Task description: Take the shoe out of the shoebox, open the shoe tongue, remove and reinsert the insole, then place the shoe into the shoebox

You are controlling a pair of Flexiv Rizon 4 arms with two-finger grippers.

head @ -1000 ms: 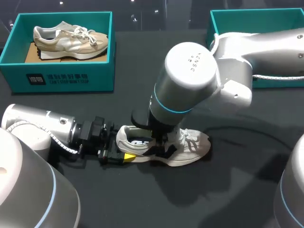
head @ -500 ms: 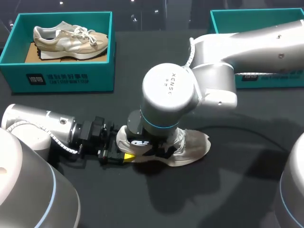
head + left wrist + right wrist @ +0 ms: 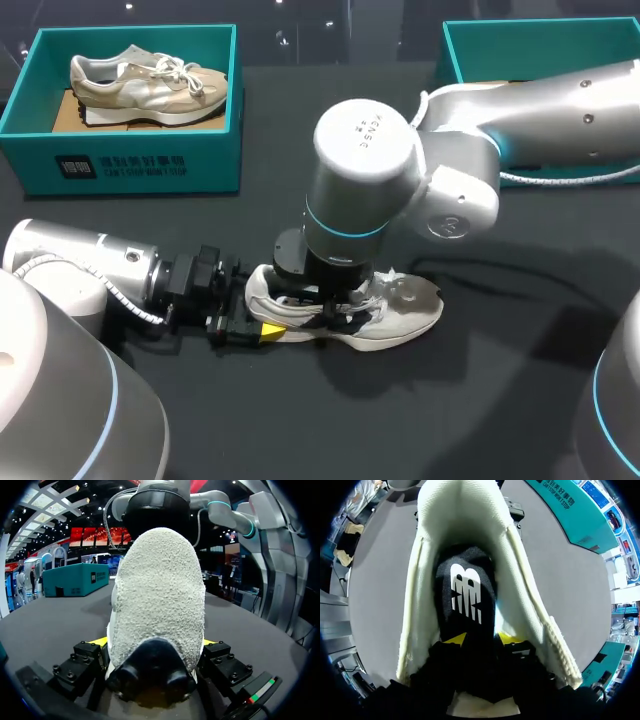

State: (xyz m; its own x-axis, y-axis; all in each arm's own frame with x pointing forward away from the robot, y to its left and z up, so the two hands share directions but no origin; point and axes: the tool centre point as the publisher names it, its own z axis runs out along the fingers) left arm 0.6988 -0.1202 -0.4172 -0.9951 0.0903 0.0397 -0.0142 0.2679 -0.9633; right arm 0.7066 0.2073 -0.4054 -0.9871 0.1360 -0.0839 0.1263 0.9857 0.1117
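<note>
White knit and suede: the shoe point(image 3: 400, 310) lies on its sole on the black table point(image 3: 480, 400), out of any box, and serves as the reference for what follows.

At the shoe's heel, the left gripper point(image 3: 262, 330) comes in low along the table. Its fingers are clamped on the heel counter, one yellow tip pressed to each side. Judged purpose: to anchor the shoe so it does not lift or slide while the interior is worked.

Directly above the shoe's opening, the right gripper point(image 3: 482, 639) points straight down into the collar. Its yellow tips stand close together with the heel end of the black insole point(image 3: 467, 590) pinched between them. The collar walls are spread to either side and the tongue lies forward towards the toe, which leaves the opening free.

Judgement: insole removal is in hand; the insole lies mostly inside the shoe.

Well beyond the shoe's toe side stands a teal shoebox point(image 3: 470, 40), partly hidden by the right arm. Well beyond the heel side a second teal box point(image 3: 130, 165) holds a beige shoe point(image 3: 140, 85).
</note>
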